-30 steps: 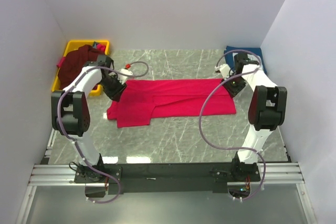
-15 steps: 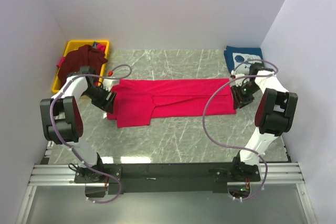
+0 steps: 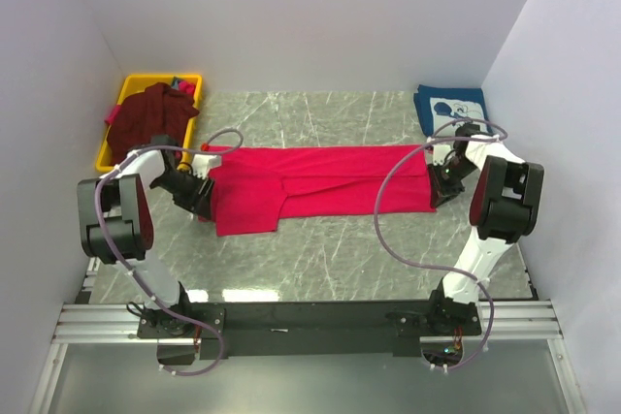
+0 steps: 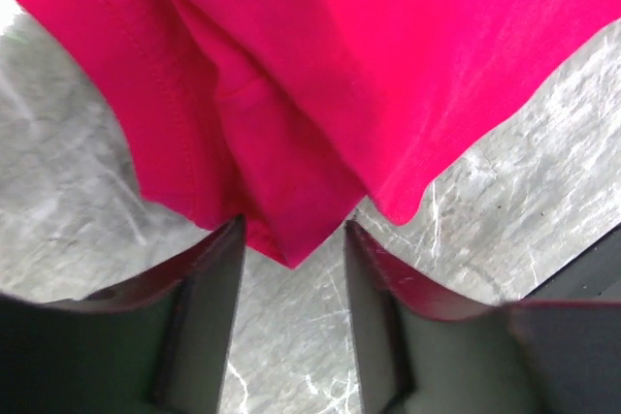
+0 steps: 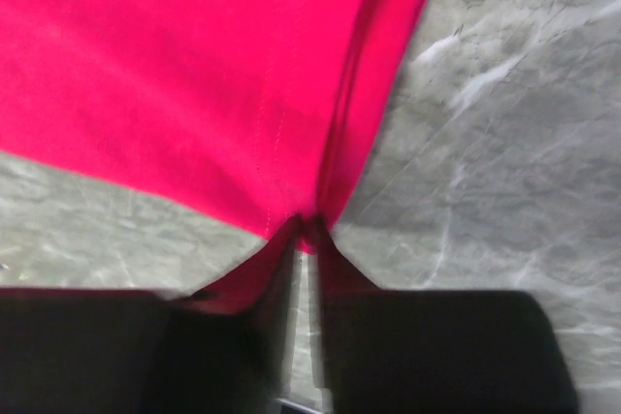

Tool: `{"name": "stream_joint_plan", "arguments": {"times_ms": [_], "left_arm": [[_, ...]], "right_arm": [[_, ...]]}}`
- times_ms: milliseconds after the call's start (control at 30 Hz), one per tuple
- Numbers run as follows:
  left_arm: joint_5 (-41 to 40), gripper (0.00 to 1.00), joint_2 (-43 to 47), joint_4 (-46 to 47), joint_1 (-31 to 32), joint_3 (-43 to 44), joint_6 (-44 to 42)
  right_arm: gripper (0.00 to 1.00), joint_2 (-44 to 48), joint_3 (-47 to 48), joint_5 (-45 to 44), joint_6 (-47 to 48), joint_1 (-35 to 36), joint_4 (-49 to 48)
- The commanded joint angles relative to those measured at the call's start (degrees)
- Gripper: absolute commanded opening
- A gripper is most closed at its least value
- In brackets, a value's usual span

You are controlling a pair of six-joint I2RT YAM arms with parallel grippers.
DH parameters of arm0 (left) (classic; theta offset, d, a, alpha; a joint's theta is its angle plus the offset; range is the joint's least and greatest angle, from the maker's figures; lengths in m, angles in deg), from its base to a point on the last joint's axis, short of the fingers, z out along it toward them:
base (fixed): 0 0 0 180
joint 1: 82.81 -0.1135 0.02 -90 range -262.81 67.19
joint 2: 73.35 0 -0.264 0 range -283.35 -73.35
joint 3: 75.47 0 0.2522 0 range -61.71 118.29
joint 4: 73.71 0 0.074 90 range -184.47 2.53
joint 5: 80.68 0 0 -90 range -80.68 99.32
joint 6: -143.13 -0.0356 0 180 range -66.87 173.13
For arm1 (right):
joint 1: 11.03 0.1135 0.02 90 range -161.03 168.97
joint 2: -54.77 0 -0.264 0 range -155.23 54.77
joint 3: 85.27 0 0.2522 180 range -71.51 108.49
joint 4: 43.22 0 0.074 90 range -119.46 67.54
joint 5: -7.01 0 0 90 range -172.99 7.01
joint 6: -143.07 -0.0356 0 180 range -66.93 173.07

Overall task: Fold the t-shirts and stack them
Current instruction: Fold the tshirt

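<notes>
The crimson-red t-shirt point(image 3: 320, 181) lies spread flat and long across the middle of the table. My left gripper point(image 3: 201, 199) is at its left end, low over the table. In the left wrist view the jaws point(image 4: 293, 235) stand open, with a corner of the red cloth point(image 4: 340, 65) just between the fingertips. My right gripper point(image 3: 439, 186) is at the shirt's right end. Its jaws point(image 5: 309, 230) are pinched on the corner of the red hem point(image 5: 194, 75). The navy printed t-shirt point(image 3: 451, 109) lies folded at the back right. The dark maroon t-shirt point(image 3: 146, 118) is heaped in a bin.
A yellow bin point(image 3: 160, 78) stands at the back left corner and holds the maroon shirt. The grey marble table point(image 3: 320, 259) is bounded by white walls on three sides. Both arm cables loop over the shirt's ends.
My left gripper stayed at the shirt's left end and moved down toward the near corner. My right gripper swung out to the shirt's right end and closed on the hem corner.
</notes>
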Motion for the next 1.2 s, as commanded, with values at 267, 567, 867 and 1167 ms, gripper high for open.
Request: {"name": "stream_joint_plan", "arguments": {"times_ms": [267,567,867,1167], "left_arm": [[0.4,0.01,1.5,-1.2,-1.4,-2.6,-0.9],[3.0,0.43,9.4,-7.7,-1.6,-0.8,-4.9],[8.3,0.56,25.6,-8.3,3.0,-11.7,-21.7],[6.4,0.57,32.3,3.7,5.0,-26.8,-43.5]], "right_arm": [[0.0,0.7,-0.7,-3.5,1.2,-4.0,-0.1],[0.39,5.3,1.7,-0.1,3.7,-4.7,5.8],[0.36,19.9,-1.5,14.4,-2.6,6.9,5.5],[0.34,12.8,-0.1,24.2,-18.6,28.9,-5.0]]}}
